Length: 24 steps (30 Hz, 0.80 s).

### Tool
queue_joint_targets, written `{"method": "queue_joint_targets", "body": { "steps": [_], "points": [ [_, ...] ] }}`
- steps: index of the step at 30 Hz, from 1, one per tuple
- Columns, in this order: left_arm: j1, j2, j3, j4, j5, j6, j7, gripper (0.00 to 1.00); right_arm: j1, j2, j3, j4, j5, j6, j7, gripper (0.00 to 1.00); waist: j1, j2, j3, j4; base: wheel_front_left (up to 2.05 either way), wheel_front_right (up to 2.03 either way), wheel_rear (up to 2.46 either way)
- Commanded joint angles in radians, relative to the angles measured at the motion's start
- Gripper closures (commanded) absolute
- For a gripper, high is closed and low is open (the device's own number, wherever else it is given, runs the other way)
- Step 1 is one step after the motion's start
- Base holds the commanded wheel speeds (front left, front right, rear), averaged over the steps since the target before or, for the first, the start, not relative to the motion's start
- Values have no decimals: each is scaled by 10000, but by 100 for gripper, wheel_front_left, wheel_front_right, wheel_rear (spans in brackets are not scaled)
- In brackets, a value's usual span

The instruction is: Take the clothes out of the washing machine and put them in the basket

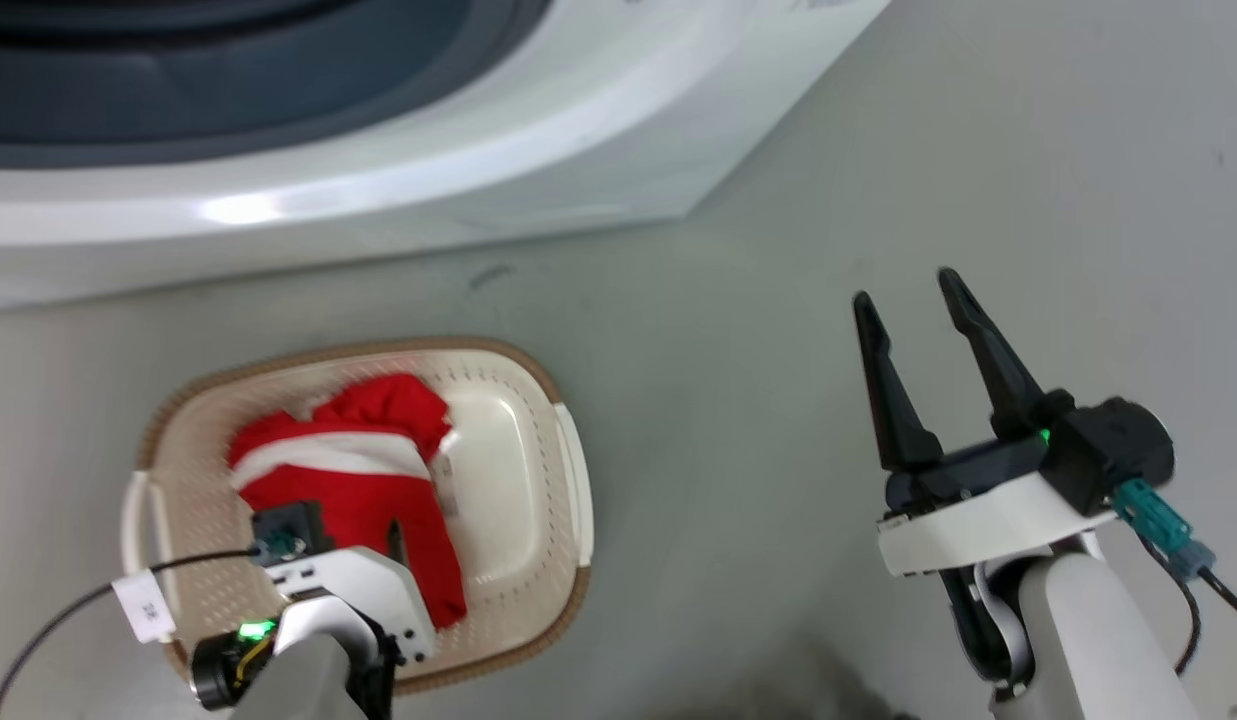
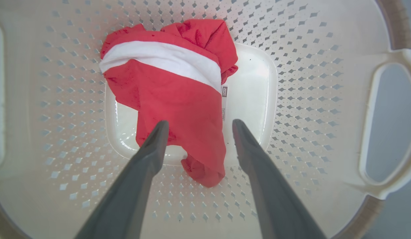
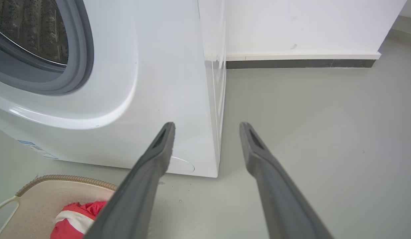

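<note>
At the left, the left gripper [image 2: 198, 124] hung over the basket [image 1: 541, 372] with its two fingers spread and nothing between them. The clothes [image 2: 172, 96] lay bunched on the basket's bottom, toward its left side in the head view: a red heap with a white band across it. Whether a fingertip touched the cloth could not be told.

The fabric looked soft, light and limp. It would likely sag and trail from any hold rather than lift as one piece, so a thick fold near the white band seemed the surest place to pinch. The basket's perforated walls rose all round the heap, and a hanging end might catch on the rim or a handle. Straight up looked like the free way out.

Behind the basket stood the washing machine [image 1: 378, 190], with a strip of floor [image 1: 738, 400] between them. Whether more clothes remained in its drum could not be told.

At the right, the right gripper [image 1: 905, 287] was likewise spread and empty. It was well apart from the basket, with open floor ahead and to its right.
</note>
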Motion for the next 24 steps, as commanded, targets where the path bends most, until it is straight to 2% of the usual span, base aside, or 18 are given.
{"method": "queue_joint_targets", "body": {
  "steps": [1,10,18,24],
  "points": [
    [417,-160,-20,-445,20,2,-71,0,359,-1,-192,72,-144,-7,-18,0,-1,0,-1334,571,0,0,0],
    [2165,-437,-40,-3387,531,27,-61,0,1354,-3,-849,-43,-569,-7,31,0,-1,0,-3079,1308,0,0,0],
    [2991,-482,-254,-6194,823,171,-63,0,1894,-6,-1266,-634,-783,-7,361,0,-1,0,-3741,1689,0,0,0],
    [3125,-481,-399,-8486,1088,435,-62,0,2242,-1,-1476,-1094,-806,-7,609,0,-1,0,-4055,1849,0,0,0]
  ]
}}
